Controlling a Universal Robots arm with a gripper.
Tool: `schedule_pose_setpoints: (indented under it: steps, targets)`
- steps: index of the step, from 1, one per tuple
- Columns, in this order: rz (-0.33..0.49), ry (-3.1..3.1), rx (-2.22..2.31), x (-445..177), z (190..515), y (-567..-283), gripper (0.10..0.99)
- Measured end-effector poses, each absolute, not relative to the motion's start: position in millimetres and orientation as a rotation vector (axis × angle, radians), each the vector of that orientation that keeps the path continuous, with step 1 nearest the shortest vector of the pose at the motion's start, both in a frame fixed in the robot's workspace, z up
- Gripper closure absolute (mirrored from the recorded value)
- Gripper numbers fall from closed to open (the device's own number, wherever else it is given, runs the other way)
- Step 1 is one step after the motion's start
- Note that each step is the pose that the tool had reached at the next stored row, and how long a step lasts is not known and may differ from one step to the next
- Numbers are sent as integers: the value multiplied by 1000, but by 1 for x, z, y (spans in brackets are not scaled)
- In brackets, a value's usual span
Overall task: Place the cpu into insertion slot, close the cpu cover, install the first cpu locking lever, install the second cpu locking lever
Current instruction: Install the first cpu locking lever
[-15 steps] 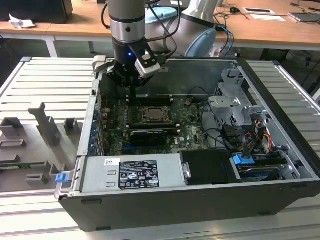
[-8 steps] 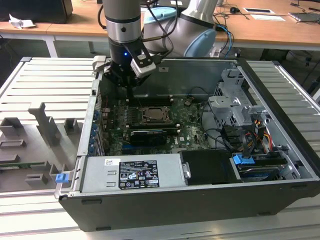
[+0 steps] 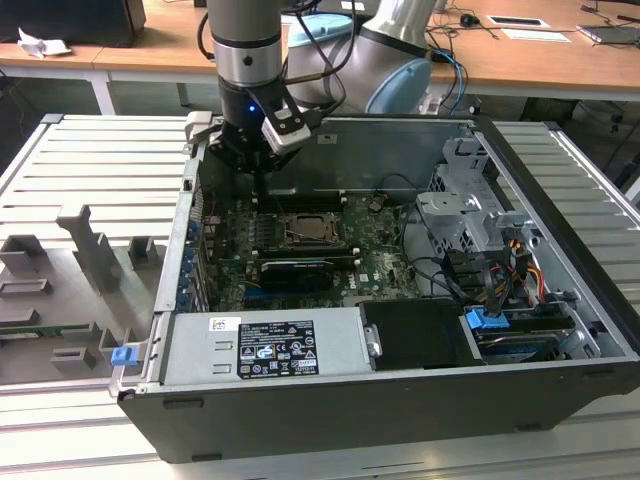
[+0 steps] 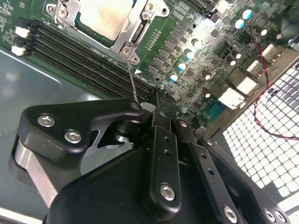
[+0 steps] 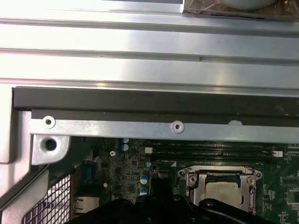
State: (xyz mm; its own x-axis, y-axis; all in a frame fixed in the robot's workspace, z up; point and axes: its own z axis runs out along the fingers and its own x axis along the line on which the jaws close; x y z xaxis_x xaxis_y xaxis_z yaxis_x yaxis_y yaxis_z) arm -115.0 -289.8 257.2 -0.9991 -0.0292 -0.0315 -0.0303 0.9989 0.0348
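Second wrist view: the matte, silvery-beige square cpu (image 4: 105, 16) sits in the insertion slot (image 4: 150, 8), framed by the flat, shiny cpu cover (image 4: 133, 21) amid green circuit board (image 4: 196, 70). A thin wire lever (image 4: 131, 77) meets the black gripper (image 4: 156, 100), jaws clenched together.

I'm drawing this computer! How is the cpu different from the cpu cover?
The cpu is a solid beige-silver square; the cpu cover is a shinier silver frame with a big window. The cpu sits in the middle; the cpu cover lies around it. Both are square, metal and seem to lie flat.
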Motion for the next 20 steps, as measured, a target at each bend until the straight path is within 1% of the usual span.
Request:
schedule_pose_setpoints:
  steps: [7, 17, 20]
  targets:
    - [52, 3110, -46, -103, 256, -285, 980]
    - [52, 3110, -46, -49, 253, -284, 980]
    - [79, 3109, -46, -43, 252, -284, 980]
